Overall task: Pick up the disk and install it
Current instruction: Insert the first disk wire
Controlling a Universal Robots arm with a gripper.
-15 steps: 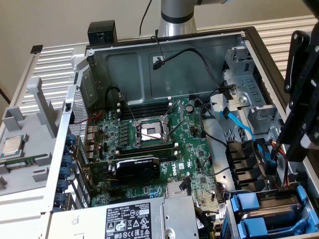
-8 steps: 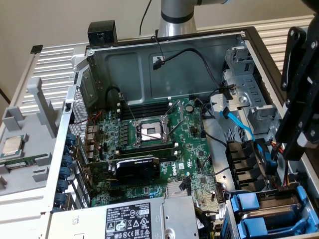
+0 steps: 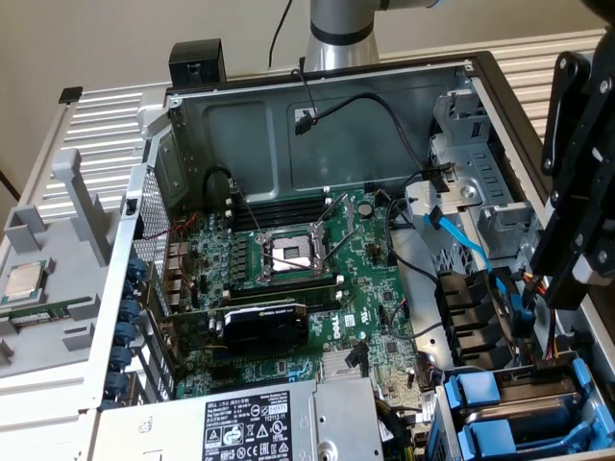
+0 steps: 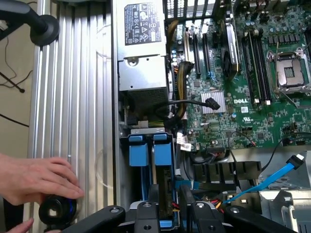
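The disk stands on edge in the drive bay, and I see it from above as a narrow strip with a blue plastic frame end. Its label is hidden. My gripper hangs straight over it, one black finger on each side, open above the disk. A second blue-handled carrier sits right beside it. In the exterior view the black gripper hangs at the exterior view's right, above the bay with the blue handles.
A person's hand rests on a black round knob outside the case. The grey power-supply box borders the bay. A blue cable and black cables cross between the motherboard and the bay. A processor chip lies outside.
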